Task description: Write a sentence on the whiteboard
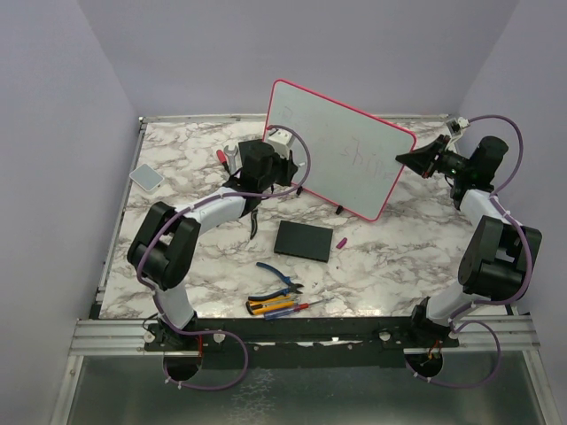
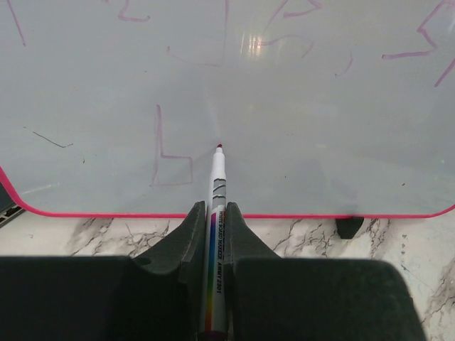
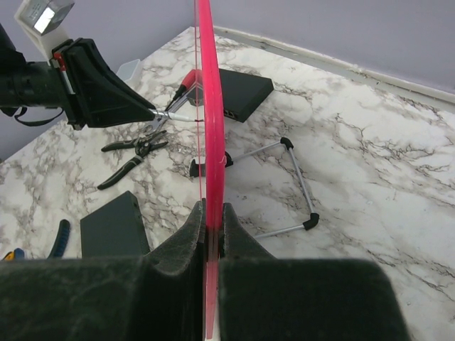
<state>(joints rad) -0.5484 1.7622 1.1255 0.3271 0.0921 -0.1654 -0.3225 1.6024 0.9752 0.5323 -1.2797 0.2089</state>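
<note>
The left gripper (image 2: 215, 217) is clamped on a marker (image 2: 218, 177), its red tip at the whiteboard (image 2: 298, 128) beside the faint pink sentence (image 2: 157, 135). The right gripper (image 3: 211, 213) pinches the board's pink edge. The board stands toward the back of the marble surface (image 1: 390, 257).

On the table (image 1: 399, 257): whiteboard (image 1: 341, 146) at back, slab (image 1: 304, 240) before it, pliers (image 1: 279, 276) and screwdrivers (image 1: 288, 306) nearer still, pad (image 1: 147, 177) far left; marker (image 2: 217, 192) before whiteboard's face.
</note>
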